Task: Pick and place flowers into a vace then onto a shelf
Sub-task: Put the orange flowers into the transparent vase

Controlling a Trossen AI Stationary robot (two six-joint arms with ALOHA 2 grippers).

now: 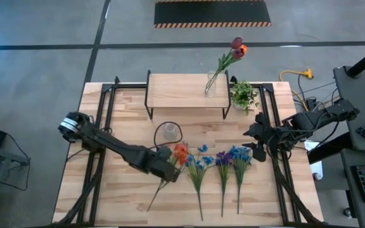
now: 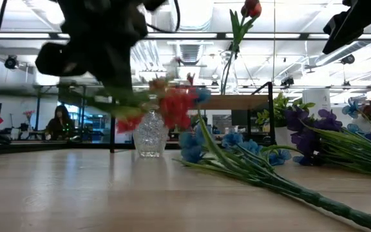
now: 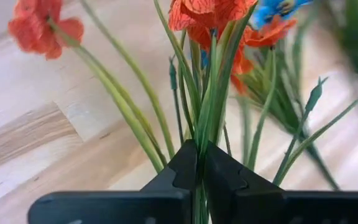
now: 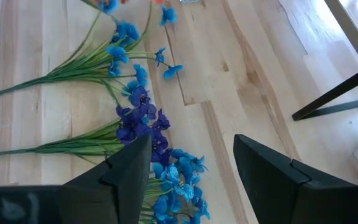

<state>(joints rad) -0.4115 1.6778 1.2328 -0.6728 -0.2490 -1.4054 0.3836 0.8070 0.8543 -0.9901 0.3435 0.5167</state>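
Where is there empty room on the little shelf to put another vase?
The left part of the shelf is bare wood. Its right end holds a vase with tulips, and a potted plant stands just off that end. Below, the table is crowded with loose flowers.

I see bench: pale matt wood planks | vase: clear knobbly glass | fingers: matt black plastic

Grey floor, hazard-striped mat
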